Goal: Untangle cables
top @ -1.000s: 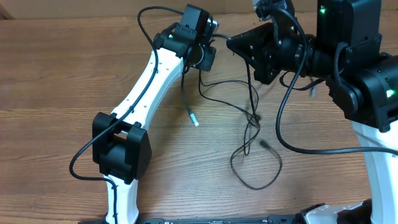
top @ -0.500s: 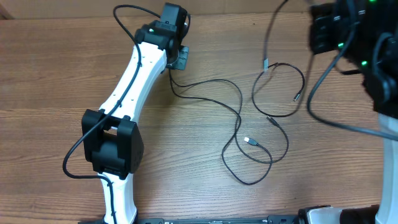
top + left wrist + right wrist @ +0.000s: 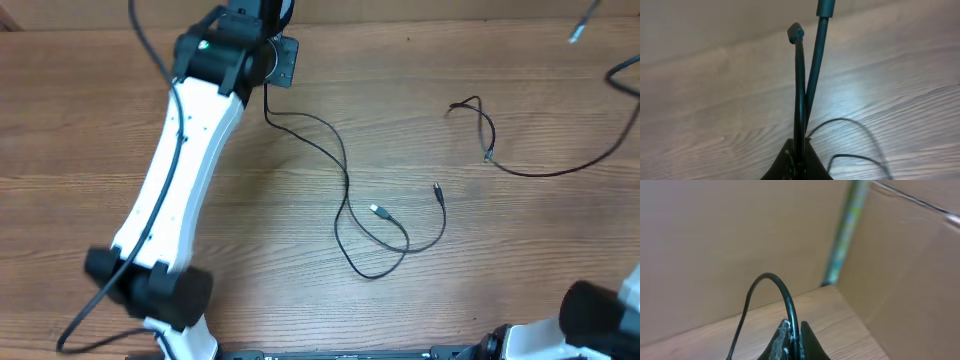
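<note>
Lying nearest the robot's base on the wooden table (image 3: 80,150), the first cable (image 3: 346,180) forms a loose loop with two plug ends (image 3: 378,210) close by it. It then runs toward the far edge, where the left gripper (image 3: 800,152) is pressed together on it, the cord rising straight from the fingertips. Second cable (image 3: 540,176) lies well apart to the right, kinked mid-table and trailing off frame; right gripper (image 3: 792,332), facing a cardboard wall (image 3: 700,240), pinches an arch of black cable between closed fingers.
</note>
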You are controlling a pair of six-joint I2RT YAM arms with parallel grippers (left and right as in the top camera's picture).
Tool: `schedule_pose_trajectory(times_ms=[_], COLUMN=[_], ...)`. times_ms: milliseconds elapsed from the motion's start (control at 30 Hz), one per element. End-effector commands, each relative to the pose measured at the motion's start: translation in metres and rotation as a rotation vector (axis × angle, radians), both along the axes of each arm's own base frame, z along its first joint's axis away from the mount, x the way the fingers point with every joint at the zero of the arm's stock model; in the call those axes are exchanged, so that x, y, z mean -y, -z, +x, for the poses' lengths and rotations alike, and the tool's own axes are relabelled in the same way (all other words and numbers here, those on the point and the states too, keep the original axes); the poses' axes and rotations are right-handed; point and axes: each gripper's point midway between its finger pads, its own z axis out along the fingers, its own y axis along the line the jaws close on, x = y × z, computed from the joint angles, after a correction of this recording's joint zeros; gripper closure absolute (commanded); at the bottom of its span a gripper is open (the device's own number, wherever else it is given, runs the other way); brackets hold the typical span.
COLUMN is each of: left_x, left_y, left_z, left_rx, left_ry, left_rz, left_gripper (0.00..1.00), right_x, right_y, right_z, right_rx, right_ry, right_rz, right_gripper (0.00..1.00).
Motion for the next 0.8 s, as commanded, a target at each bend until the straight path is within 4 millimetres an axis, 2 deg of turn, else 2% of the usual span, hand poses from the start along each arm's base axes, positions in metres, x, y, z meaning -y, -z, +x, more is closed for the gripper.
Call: schedule_pose_trajectory(times_ms=[0, 100, 133, 200, 333, 367, 533, 600, 667, 700, 733, 767], left_x=[0.006, 0.018, 0.026, 0.036, 0.066, 0.076, 0.097, 0.1, 0.101, 0.101, 0.101, 0.101], left_y=[-0.048, -0.067, -0.075, -0.084, -0.103, -0.109, -0.118, -0.119, -0.119, -0.119, -0.119, -0.119], left_z=[-0.023, -0.041, -0.05, -0.061, -0.093, -0.104, -0.125, -0.128, -0.129, -0.129, -0.129, -0.129], left_rx=[0.101, 0.137, 0.153, 0.17, 0.205, 0.217, 0.235, 0.237, 0.238, 0.238, 0.238, 0.238], left_ry=[0.034, 0.073, 0.099, 0.129, 0.227, 0.262, 0.332, 0.342, 0.345, 0.345, 0.345, 0.345], left_rz=[-0.021, -0.037, -0.046, -0.056, -0.083, -0.094, -0.114, -0.118, -0.118, -0.119, -0.119, -0.119], left_gripper=[0.96, 0.96, 0.96, 0.96, 0.96, 0.96, 0.96, 0.96, 0.96, 0.96, 0.96, 0.96], right_x=[0.039, 0.07, 0.084, 0.098, 0.131, 0.141, 0.156, 0.158, 0.159, 0.16, 0.161, 0.162], right_y=[0.013, 0.053, 0.075, 0.102, 0.174, 0.203, 0.3, 0.327, 0.337, 0.334, 0.328, 0.322], right_z=[0.006, 0.022, 0.031, 0.041, 0.062, 0.067, 0.066, 0.063, 0.062, 0.064, 0.065, 0.066], right_rx=[-0.005, -0.07, -0.103, -0.141, -0.234, -0.273, -0.439, -0.489, -0.505, -0.493, -0.481, -0.471], right_ry=[0.077, 0.114, 0.128, 0.142, 0.17, 0.178, 0.197, 0.201, 0.202, 0.203, 0.203, 0.206], right_rz=[0.005, 0.033, 0.049, 0.069, 0.117, 0.137, 0.229, 0.257, 0.266, 0.26, 0.255, 0.253], right_gripper=[0.96, 0.96, 0.96, 0.96, 0.96, 0.96, 0.96, 0.96, 0.96, 0.96, 0.62, 0.01])
